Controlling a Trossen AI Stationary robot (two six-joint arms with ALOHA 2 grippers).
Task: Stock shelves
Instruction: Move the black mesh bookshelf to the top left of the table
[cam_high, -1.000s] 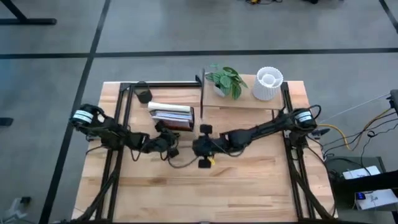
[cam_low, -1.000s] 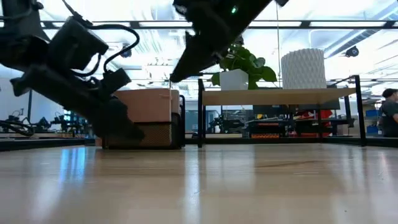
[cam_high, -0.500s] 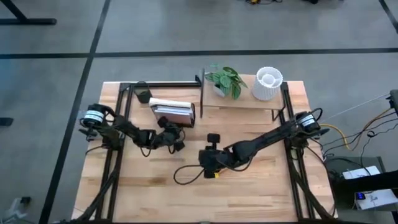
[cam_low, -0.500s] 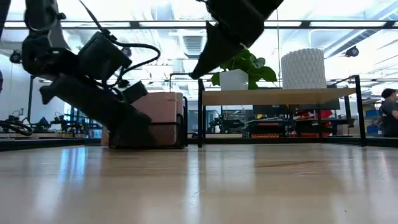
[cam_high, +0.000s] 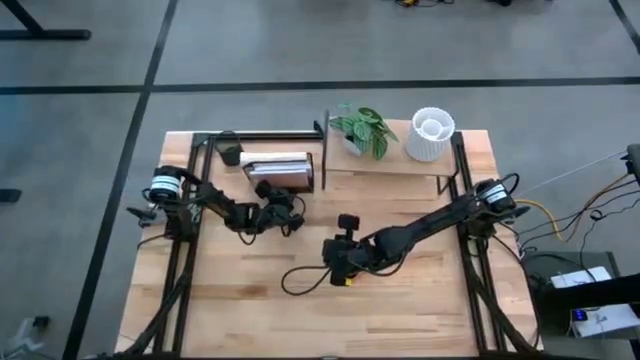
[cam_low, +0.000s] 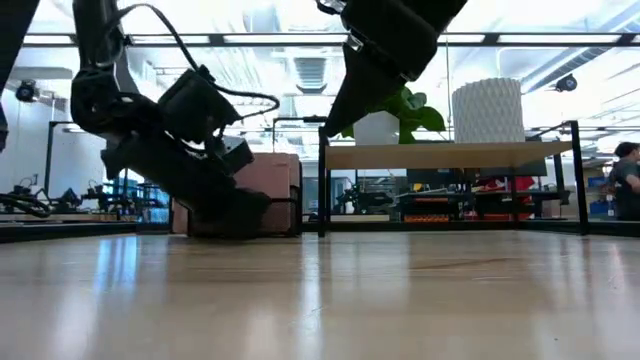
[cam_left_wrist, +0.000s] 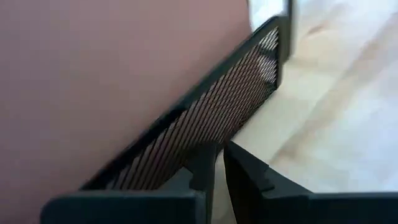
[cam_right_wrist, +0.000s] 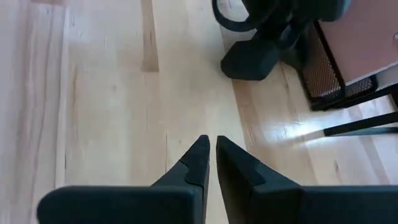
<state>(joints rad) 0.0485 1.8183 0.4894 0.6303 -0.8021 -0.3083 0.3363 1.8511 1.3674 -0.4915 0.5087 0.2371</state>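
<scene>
Left gripper (cam_high: 283, 203) presses up against the book rack (cam_high: 283, 172); from above, the arm's own bulk hides the fingertips. Left wrist view: rack's mesh side (cam_left_wrist: 211, 121) blurred, cut off by the frame edges. Low view: shelves (cam_low: 450, 155) partly hidden behind the right arm; person (cam_low: 627, 180) cut by the edge, too small to tell.

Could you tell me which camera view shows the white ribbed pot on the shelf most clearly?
The low view: the white ribbed pot stands side-on, upright on the shelves, beside the plant. The high view shows only its round top. Neither wrist view shows it.
</scene>
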